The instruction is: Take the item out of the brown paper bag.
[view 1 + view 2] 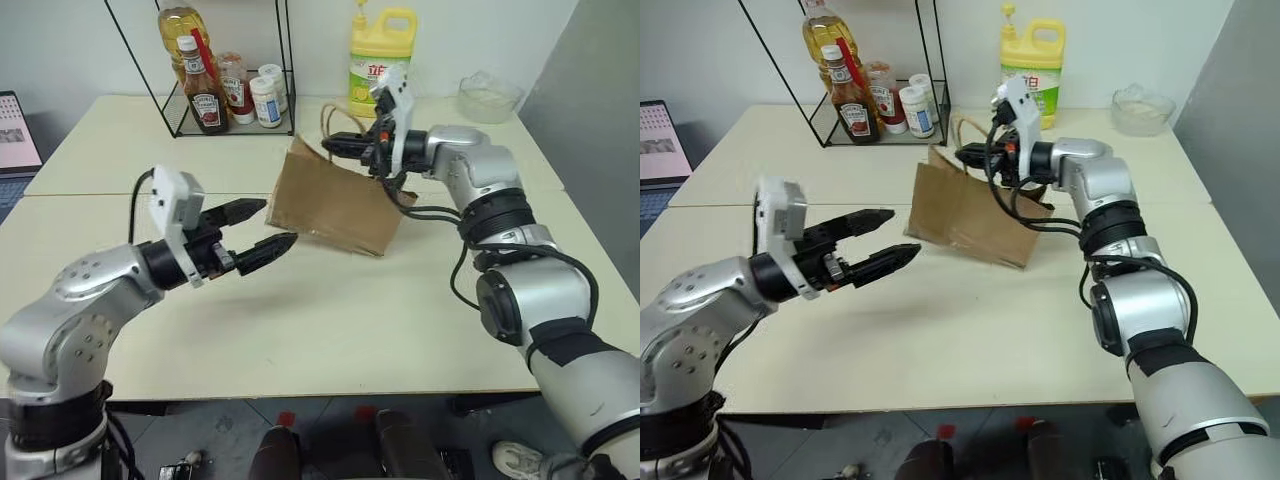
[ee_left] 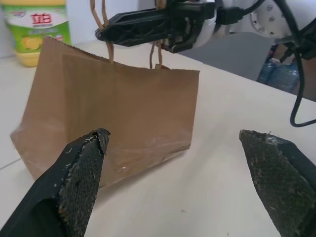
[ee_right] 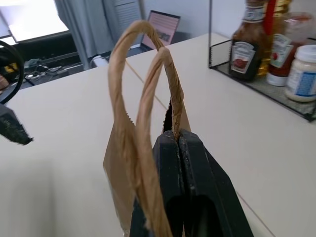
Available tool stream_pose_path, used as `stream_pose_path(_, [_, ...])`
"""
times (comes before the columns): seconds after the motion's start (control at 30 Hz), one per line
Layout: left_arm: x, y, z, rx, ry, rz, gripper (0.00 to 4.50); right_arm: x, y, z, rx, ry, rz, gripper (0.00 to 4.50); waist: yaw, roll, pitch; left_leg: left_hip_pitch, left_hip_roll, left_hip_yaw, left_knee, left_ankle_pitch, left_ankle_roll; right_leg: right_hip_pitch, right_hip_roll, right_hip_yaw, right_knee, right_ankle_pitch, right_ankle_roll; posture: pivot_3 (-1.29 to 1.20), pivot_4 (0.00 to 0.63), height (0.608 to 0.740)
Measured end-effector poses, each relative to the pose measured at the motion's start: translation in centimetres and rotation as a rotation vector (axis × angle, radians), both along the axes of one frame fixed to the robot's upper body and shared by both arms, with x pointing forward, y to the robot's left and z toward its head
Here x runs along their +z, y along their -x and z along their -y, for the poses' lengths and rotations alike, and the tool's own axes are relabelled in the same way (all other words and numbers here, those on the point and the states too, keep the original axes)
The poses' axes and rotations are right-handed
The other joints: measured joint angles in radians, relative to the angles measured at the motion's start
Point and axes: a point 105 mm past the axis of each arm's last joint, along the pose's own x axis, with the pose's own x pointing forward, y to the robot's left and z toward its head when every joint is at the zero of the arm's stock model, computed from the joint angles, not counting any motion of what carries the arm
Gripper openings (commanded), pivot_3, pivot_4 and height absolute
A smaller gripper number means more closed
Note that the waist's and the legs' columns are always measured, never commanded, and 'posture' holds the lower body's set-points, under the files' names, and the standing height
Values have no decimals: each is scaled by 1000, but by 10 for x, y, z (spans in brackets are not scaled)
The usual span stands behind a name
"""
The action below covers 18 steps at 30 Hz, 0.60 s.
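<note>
Bag: the brown paper bag (image 1: 335, 205) hangs over the bench (image 1: 330, 320), tipped, held up by the right hand.
Item: I cannot tell where it is; the bag's paper hides what is inside.
Right hand: the right hand (image 1: 345, 146) has its fingers pressed together on a cord handle, above the bag's top edge.
Left hand: the left hand (image 1: 268, 228) has its fingers wide apart, near the bag, not touching.
Behind: yellow jug (image 1: 378, 55), rack of bottles (image 1: 225, 85).
</note>
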Motion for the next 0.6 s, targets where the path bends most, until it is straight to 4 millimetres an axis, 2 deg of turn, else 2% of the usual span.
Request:
stream_pose_path(0.27, [-10,14,-16,134,11,-25,4500,-8,13,-28,97,18,-14,18,1,0,0,0,0,-1,0,0,0,0,0,-1,0,0,0,0,150,740])
stream_pose_path(0.6, [-12,16,-19,171,27,-32,4500,-23,19,-47,156,34,8,18,2,0,0,0,0,-1,0,0,0,0,0,-1,0,0,0,0,150,740])
